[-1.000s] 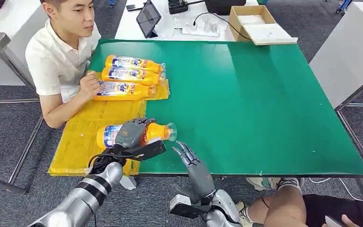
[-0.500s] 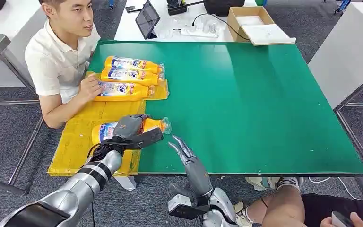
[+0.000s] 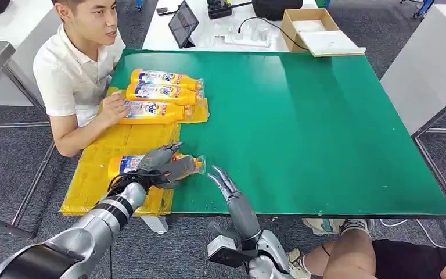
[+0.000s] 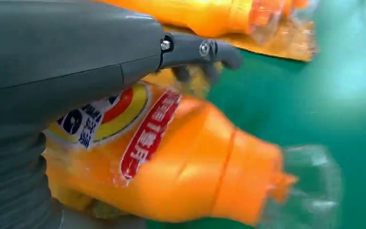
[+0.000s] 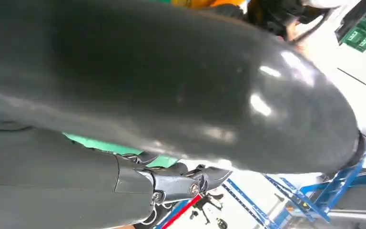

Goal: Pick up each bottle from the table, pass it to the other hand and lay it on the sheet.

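My left hand (image 3: 161,164) grips an orange bottle (image 3: 123,164) with a clear cap, lying sideways low over the yellow sheet (image 3: 101,174) near the table's front left. In the left wrist view the same bottle (image 4: 171,167) lies under my thumb (image 4: 100,52), label up. Three more orange bottles (image 3: 164,78) lie side by side at the sheet's far end. My right hand (image 3: 232,195) stands open at the table's front edge, just right of the held bottle's cap, fingers spread and pointing away, holding nothing.
A person in a white shirt sits at the table's left side, one hand (image 3: 113,107) resting on the nearest of the three bottles. The green table (image 3: 313,128) stretches right. A cardboard box (image 3: 313,29) and a tablet (image 3: 183,23) lie beyond its far edge.
My left hand has carried the bottle leftward and lowered it toward the sheet. My right hand has risen slightly and stays open.
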`<move>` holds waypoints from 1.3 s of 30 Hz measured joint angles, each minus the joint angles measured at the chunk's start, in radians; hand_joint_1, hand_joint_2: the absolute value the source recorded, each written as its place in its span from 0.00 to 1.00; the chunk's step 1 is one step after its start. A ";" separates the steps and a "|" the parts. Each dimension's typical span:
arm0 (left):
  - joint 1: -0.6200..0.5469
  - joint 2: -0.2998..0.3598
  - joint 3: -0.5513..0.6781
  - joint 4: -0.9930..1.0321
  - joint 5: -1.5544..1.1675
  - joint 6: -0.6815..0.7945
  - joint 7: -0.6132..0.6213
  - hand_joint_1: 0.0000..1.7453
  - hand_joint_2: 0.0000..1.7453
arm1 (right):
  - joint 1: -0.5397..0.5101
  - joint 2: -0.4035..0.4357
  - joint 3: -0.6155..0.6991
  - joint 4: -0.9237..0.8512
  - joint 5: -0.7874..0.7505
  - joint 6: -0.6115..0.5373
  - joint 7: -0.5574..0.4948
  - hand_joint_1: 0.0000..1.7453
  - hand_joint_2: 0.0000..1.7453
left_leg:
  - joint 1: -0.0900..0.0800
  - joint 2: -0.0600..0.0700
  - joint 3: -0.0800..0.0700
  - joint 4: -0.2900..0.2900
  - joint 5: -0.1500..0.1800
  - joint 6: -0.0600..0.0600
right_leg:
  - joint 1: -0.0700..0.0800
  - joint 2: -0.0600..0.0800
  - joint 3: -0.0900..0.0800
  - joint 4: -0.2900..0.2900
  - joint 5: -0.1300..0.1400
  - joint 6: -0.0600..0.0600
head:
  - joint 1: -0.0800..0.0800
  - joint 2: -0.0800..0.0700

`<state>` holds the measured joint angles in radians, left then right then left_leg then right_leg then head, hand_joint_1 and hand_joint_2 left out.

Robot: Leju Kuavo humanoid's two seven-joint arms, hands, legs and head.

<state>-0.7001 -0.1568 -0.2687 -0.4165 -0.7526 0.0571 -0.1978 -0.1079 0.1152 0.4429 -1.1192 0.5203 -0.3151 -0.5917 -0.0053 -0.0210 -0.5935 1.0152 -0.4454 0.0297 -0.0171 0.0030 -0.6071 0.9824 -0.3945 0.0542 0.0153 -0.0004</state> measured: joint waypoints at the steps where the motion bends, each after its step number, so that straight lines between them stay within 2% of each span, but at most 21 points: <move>1: 0.002 -0.002 0.014 0.000 0.037 -0.040 -0.047 0.00 1.00 | -0.003 0.000 0.000 0.008 -0.004 -0.004 -0.008 0.00 0.00 | 0.000 0.000 0.000 0.000 0.000 0.000 | 0.000 -0.001 0.000 0.000 0.000 0.000 | 0.000 0.000; 4: 0.015 -0.020 0.056 -0.006 0.147 -0.116 -0.124 0.00 1.00 | -0.008 0.000 0.000 0.031 -0.009 -0.018 -0.020 0.00 0.00 | -0.001 0.000 0.001 0.000 0.000 0.000 | 0.000 -0.001 0.002 0.000 0.000 0.000 | 0.000 0.000; 10: 0.057 -0.042 0.134 -0.047 0.349 -0.233 -0.178 0.00 1.00 | -0.010 -0.005 0.000 0.075 -0.011 -0.050 -0.038 0.00 0.00 | -0.001 0.000 0.001 0.000 0.000 0.000 | 0.000 -0.001 0.001 0.000 0.000 0.000 | 0.000 0.000; 11: 0.060 -0.043 0.141 -0.051 0.354 -0.238 -0.179 0.00 1.00 | -0.010 -0.006 0.000 0.079 -0.012 -0.051 -0.039 0.00 1.00 | -0.001 0.000 0.001 0.000 0.000 0.000 | 0.000 -0.001 0.001 0.000 0.000 0.000 | 0.000 0.000; 16: 0.073 -0.048 0.165 -0.067 0.389 -0.252 -0.185 0.00 1.00 | -0.011 -0.008 0.000 0.096 -0.015 -0.056 -0.040 0.00 1.00 | 0.000 0.000 0.001 0.000 0.000 0.000 | 0.000 -0.001 0.001 0.000 0.000 0.000 | 0.000 0.000; 22: 0.145 -0.056 0.224 -0.157 0.727 -0.344 -0.212 0.00 1.00 | -0.004 -0.015 0.008 0.103 -0.030 -0.081 -0.058 0.00 1.00 | 0.000 0.001 -0.001 0.000 0.000 0.000 | 0.000 0.000 -0.001 0.000 0.000 0.000 | 0.000 0.000; 27: 0.287 -0.064 0.220 -0.390 0.995 -0.327 -0.200 0.00 1.00 | 0.043 -0.016 0.006 0.038 -0.158 -0.062 -0.073 0.00 1.00 | 0.000 0.001 -0.003 0.000 0.000 0.000 | 0.000 0.000 -0.004 0.000 0.000 0.000 | 0.000 0.000; 34: 0.508 -0.064 0.117 -0.761 0.998 -0.192 -0.262 0.00 1.00 | 0.104 0.001 -0.054 -0.084 -0.290 -0.034 -0.072 0.00 1.00 | 0.000 0.001 -0.006 0.000 -0.001 0.000 | 0.000 0.000 -0.007 0.000 0.000 0.000 | 0.000 0.000; 39: 0.597 -0.063 0.071 -0.917 1.006 -0.163 -0.273 0.00 1.00 | 0.127 0.019 -0.081 -0.128 -0.309 -0.034 -0.073 0.00 1.00 | 0.000 0.001 -0.006 0.000 -0.001 0.000 | 0.000 0.000 -0.007 -0.001 0.000 0.000 | 0.000 0.000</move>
<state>-0.1028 -0.2197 -0.1972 -1.3337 0.2537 -0.1064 -0.4711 0.0196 0.1343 0.3620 -1.2475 0.2117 -0.3487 -0.6649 -0.0055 -0.0201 -0.5996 1.0152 -0.4462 0.0295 -0.0170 0.0030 -0.6139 0.9819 -0.3949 0.0541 0.0156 -0.0004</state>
